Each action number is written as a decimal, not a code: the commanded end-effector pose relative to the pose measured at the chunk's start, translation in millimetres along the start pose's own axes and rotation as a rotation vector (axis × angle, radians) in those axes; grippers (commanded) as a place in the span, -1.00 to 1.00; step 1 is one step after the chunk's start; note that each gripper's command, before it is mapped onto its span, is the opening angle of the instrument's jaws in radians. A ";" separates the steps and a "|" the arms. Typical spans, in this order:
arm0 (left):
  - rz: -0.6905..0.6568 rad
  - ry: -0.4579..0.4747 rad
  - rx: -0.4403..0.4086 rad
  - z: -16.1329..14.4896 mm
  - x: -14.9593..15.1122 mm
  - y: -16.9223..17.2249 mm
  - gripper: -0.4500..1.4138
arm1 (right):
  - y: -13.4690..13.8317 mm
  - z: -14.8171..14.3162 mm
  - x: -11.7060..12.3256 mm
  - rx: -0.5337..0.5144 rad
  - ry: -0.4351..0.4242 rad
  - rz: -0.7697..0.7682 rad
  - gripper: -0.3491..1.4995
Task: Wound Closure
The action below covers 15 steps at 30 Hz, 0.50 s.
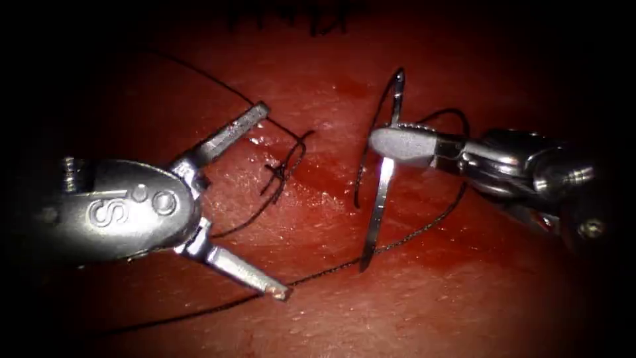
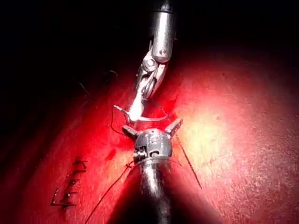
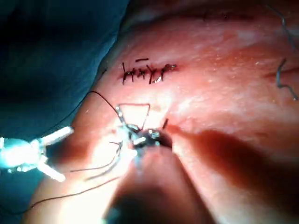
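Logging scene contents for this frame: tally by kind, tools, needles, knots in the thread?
Tools: 2, left tool open, holding nothing; right tool shut on the needle mid-curve
Needles: 1, needle, above the tissue
Knots: 1, knot
Total: 4

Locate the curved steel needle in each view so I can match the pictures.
Endoscope view: curved steel needle stands clear of the tissue right of the cut, held mid-curve by the right tool.
Left wrist view: needle in that tool's tip.
Right wrist view: needle at its own jaws.
Shared landmark: left tool, open.
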 end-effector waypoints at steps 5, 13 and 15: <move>0.006 -0.053 0.015 1.3 -2.1 -2.0 -0.66 | -0.4 0.6 0.1 0.023 0.070 -0.147 -1.00; 0.062 -0.180 -0.139 5.2 -5.9 -3.1 -1.00 | -0.6 0.7 0.2 0.008 0.108 -0.188 -1.00; 0.084 -0.251 -0.166 6.4 -7.0 -2.6 -1.00 | -0.6 0.8 0.2 -0.016 0.117 -0.215 -1.00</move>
